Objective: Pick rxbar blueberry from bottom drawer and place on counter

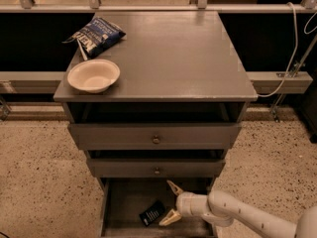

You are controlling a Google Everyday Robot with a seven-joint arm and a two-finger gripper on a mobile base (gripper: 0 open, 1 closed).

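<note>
Pincer (171, 202) hangs wide open and empty in the pulled-out bottom drawer (124, 202), just beside the bar (152, 213) lying flat on its floor, spread apparently to straddle it before a lift to the bench (173, 58) above.

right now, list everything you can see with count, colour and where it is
bar: 1, dark with white print, flat on the floor of the open bottom drawer
bottom drawer: 1, grey, pulled open
upper drawers: 2, grey, round knobs, above the bottom one
counter: 1, grey, top of the cabinet
bowl: 1, cream, front left of counter
chip bag: 1, blue and white, back left of counter
cable: 1, white, hanging at right
arm: 1, white, reaching in from lower right
gripper: 1, pale fingers open, inside the bottom drawer just right of the bar
</note>
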